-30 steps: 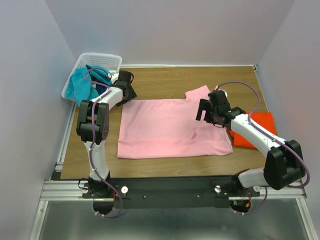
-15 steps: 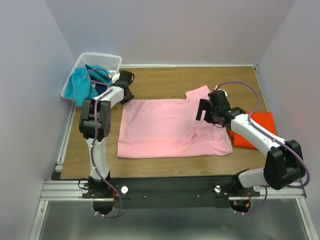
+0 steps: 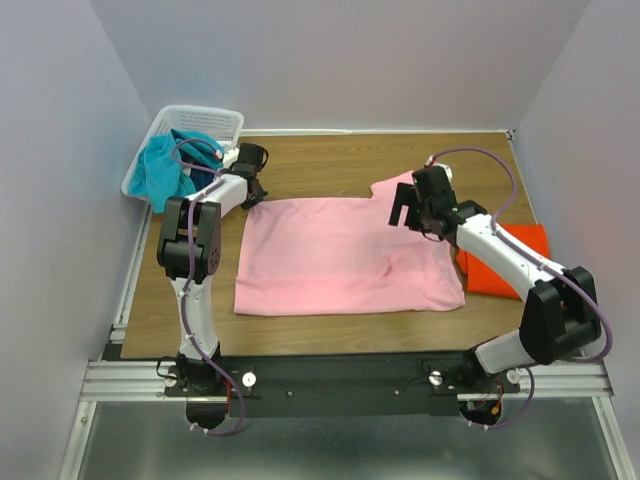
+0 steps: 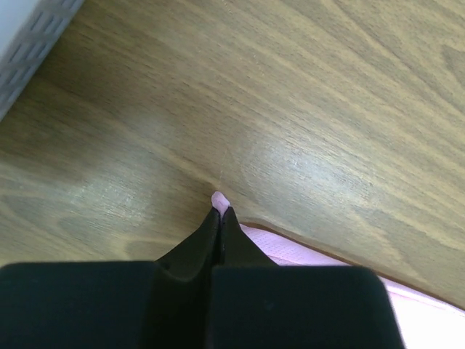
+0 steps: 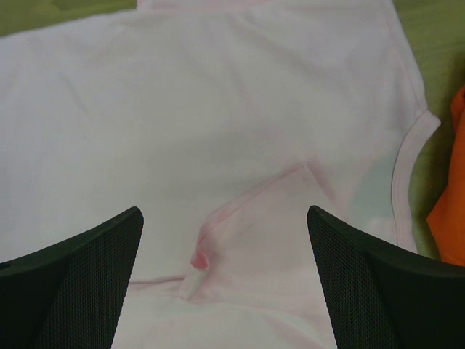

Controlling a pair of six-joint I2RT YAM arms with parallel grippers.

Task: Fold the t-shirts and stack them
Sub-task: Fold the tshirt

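Cloth covers the middle of the wooden table [image 3: 340, 155]: a light pink t-shirt [image 3: 340, 260] lies spread flat between the 2 arms. The left pincer [image 3: 254, 192] is down at the shirt's far left corner. Its 2 black fingers [image 4: 196, 247] are pressed together, with a small nub of pink fabric pinched at their very tips. In the left wrist view the pink hem runs off behind the tips and to their right, and bare wood lies ahead of them. Beyond that pincer and to its left stands a white basket [image 3: 215, 118], with a teal garment [image 3: 160, 172] hanging over its near rim. The right pincer [image 3: 408, 214] hangs over the right part of the pink shirt, close to the sleeve that sticks out at the far edge. Its fingers are spread wide and hold nothing. In the right wrist view a raised fold and a small puckered crease in the pink cloth lie below it, about midway between the 2 mesh-faced fingers [image 5: 80, 276], and a curved hem runs off to its right. A folded orange t-shirt [image 3: 512, 262] lies to the right of this pincer, just beside the pink shirt's right edge. Whether the 2 shirts touch cannot be told.
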